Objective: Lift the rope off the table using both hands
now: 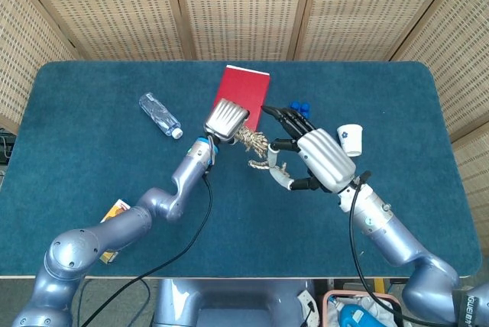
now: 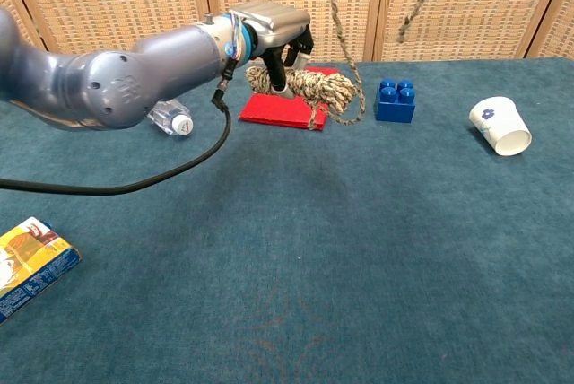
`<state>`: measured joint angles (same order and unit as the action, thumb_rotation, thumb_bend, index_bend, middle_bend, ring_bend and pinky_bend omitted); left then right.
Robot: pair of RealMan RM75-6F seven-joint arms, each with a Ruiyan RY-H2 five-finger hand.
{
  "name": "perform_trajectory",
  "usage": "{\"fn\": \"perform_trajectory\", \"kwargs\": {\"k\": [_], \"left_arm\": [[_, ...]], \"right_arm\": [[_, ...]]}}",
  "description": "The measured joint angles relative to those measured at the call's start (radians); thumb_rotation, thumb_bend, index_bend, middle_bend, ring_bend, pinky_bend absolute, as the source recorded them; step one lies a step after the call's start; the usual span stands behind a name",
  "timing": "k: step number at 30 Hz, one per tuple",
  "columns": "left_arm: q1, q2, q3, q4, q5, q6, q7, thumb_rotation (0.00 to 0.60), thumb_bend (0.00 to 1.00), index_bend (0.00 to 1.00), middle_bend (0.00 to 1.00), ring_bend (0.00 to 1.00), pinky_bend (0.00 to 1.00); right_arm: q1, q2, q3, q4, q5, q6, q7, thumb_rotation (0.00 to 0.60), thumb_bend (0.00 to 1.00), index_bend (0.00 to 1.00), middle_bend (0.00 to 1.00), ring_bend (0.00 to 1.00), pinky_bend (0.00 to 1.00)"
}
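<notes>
The rope is a speckled beige cord with a thick coiled bundle [image 1: 251, 140] [image 2: 310, 88] at one end. My left hand [image 1: 227, 116] [image 2: 272, 28] grips that bundle and holds it up in front of the red book. In the head view my right hand [image 1: 318, 159] is close to the right of it, with the thin end of the rope pinched at its fingertips [image 1: 279, 173]. Seen from the chest, a thin strand [image 2: 337, 7] climbs from the bundle out of the top edge, and the right hand is above the frame. The rope hangs clear of the table.
A red book [image 1: 246, 86] [image 2: 282, 109] lies behind the hands. A blue brick [image 1: 299, 106] [image 2: 395, 100] and a tipped white cup [image 1: 350, 137] [image 2: 500, 126] are to the right. A water bottle [image 1: 160, 114] [image 2: 169, 120] and a yellow box [image 1: 114, 208] [image 2: 27, 265] are on the left.
</notes>
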<state>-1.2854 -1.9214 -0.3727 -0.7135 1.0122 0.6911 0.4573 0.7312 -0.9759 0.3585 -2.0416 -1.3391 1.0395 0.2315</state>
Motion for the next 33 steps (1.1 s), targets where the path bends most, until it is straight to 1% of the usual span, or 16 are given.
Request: {"fn": "perform_trajectory", "kwargs": {"k": [6, 13, 20, 27, 33], "left_arm": [[-0.034, -0.039, -0.046, 0.022, -0.111, 0.001, 0.101, 0.6, 0.49, 0.82, 0.67, 0.56, 0.73], [-0.055, -0.056, -0.077, -0.002, -0.227, 0.022, 0.228, 0.6, 0.49, 0.82, 0.67, 0.56, 0.73], [-0.04, -0.022, -0.053, -0.075, -0.25, 0.023, 0.262, 0.6, 0.49, 0.82, 0.67, 0.56, 0.73], [-0.013, 0.026, -0.012, -0.135, -0.21, 0.027, 0.23, 0.6, 0.49, 0.82, 0.67, 0.56, 0.73], [0.001, 0.056, 0.006, -0.164, -0.178, 0.021, 0.192, 0.6, 0.49, 0.82, 0.67, 0.56, 0.73]], "right_arm": [[0.011, 0.054, 0.021, -0.067, 0.032, -0.043, 0.036, 0.6, 0.43, 0.7, 0.0, 0.0, 0.0], [0.026, 0.056, 0.04, -0.075, 0.056, -0.048, 0.044, 0.6, 0.43, 0.7, 0.0, 0.0, 0.0], [0.064, 0.066, 0.093, -0.072, 0.119, -0.061, 0.052, 0.6, 0.43, 0.7, 0.0, 0.0, 0.0], [0.122, 0.084, 0.155, -0.058, 0.273, -0.096, 0.05, 0.6, 0.43, 0.7, 0.0, 0.0, 0.0], [0.164, 0.09, 0.191, -0.034, 0.361, -0.114, 0.041, 0.6, 0.43, 0.7, 0.0, 0.0, 0.0]]}}
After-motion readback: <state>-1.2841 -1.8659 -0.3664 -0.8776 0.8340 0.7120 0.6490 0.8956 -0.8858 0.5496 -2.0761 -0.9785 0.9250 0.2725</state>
